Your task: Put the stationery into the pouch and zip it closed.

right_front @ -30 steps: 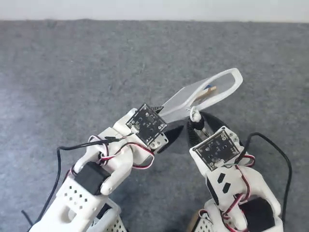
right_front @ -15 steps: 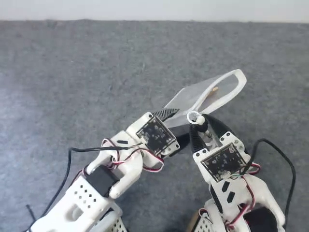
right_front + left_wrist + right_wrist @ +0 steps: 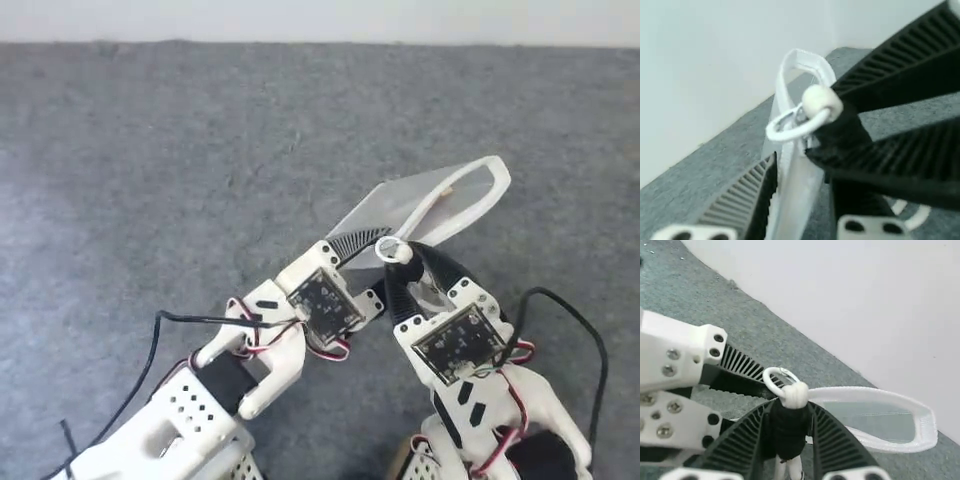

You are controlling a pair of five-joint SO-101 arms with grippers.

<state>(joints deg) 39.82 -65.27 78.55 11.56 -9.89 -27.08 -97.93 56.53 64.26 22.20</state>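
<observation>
The right gripper (image 3: 788,412) was narrowed onto the black zipper pull (image 3: 787,432), its ribbed jaws pressing the tab from both sides. The pull's white bead (image 3: 796,393) and ring (image 3: 775,378) stood just past its tips. Beyond those tips the translucent pouch (image 3: 875,417) stretched away, held in the air above the grey carpeted table (image 3: 150,150). Its white zip edging (image 3: 865,392) gaped in a loop, so the mouth looked unclosed over most of its length. Just beside the right gripper, the left gripper (image 3: 799,197) was closing on the pouch's near end, which ran between its jaws. A tan piece of stationery (image 3: 446,187) lay inside, toward the end farthest from both grippers. The step in hand appeared to be the zipping. To do it well, the right gripper would need to draw the pull straight along the line of the teeth, without lifting or twisting it. The left gripper would serve as the anchor, pulling the opposite way to hold the soft wall taut, since slack would probably let the slider bunch the material. The hold on the small tab looked like the weak point, so a steady, moderate pull would suit better than a jerk that might slip it free. The tan piece would also need to sit clear of the edging so the teeth could meet.
</observation>
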